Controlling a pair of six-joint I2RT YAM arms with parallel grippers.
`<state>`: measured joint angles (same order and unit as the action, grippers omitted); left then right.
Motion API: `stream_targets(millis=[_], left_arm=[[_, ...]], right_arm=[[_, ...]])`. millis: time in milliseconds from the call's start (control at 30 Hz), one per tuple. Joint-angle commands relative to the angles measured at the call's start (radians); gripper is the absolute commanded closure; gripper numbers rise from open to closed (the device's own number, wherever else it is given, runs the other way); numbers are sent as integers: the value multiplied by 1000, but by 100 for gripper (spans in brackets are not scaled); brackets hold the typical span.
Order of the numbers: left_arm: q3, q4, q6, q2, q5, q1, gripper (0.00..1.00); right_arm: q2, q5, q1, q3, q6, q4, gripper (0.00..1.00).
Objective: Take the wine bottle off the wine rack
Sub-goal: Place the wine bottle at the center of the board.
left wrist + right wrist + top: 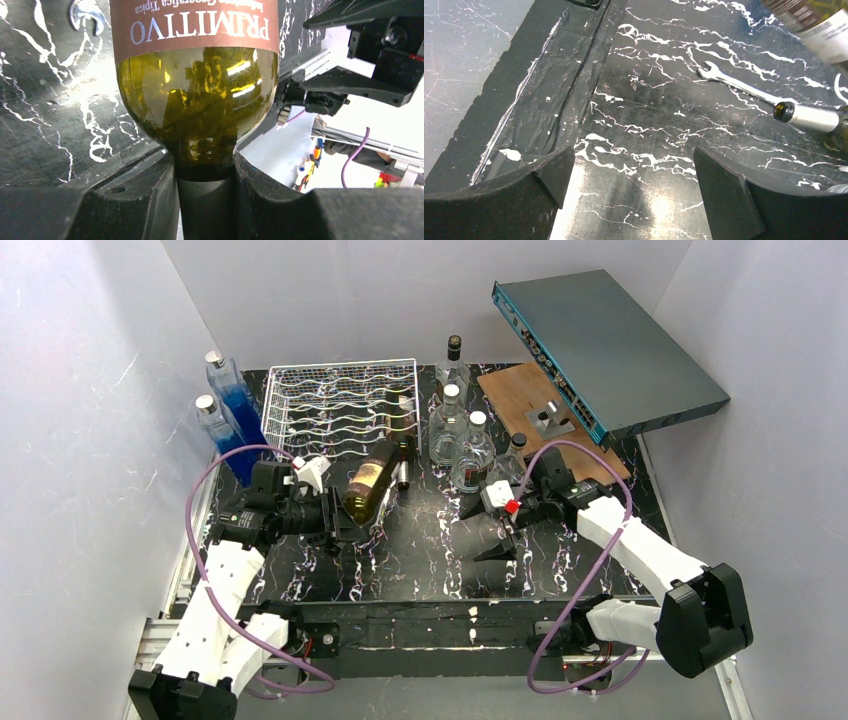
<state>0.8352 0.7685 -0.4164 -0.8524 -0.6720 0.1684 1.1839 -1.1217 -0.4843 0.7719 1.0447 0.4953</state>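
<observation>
Olive-green wine bottle (375,478) is pinched at its neck by the closed left end effector (205,194). Its long axis runs diagonally, neck toward the near left, base at the wine rack's (340,405) near right corner (contact unclear). Smooth glass could slip or pivot, knocking the rack. The right end effector (634,172) gapes wide, empty.

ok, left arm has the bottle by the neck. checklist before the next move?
1. Left gripper shut on the wine bottle neck: ok.
2. Wine bottle clear of the wine rack: cannot tell; from above its base overlaps the rack's front edge.
3. Right gripper open, empty: ok.
4. Set-down area free: not ok; a wrench lies on the table and a second bottle's neck sticks out of the rack nearby.
5. Clear glass bottles right of the rack upright: ok.
</observation>
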Motion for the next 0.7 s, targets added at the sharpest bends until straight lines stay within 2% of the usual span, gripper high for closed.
stream_targets(millis=[0, 233, 433, 667], left_arm=[[79, -28, -12, 28, -89, 57, 100], [120, 11, -49, -2, -66, 179, 100], [145, 46, -99, -23, -21, 287, 100], [139, 57, -158, -58, 3, 393, 100]], right_arm=[[-6, -47, 2, 114, 101, 137, 2], [35, 38, -57, 234, 139, 250, 2], [76, 162, -197, 316, 136, 275, 2], [154, 265, -291, 507, 157, 360, 1]])
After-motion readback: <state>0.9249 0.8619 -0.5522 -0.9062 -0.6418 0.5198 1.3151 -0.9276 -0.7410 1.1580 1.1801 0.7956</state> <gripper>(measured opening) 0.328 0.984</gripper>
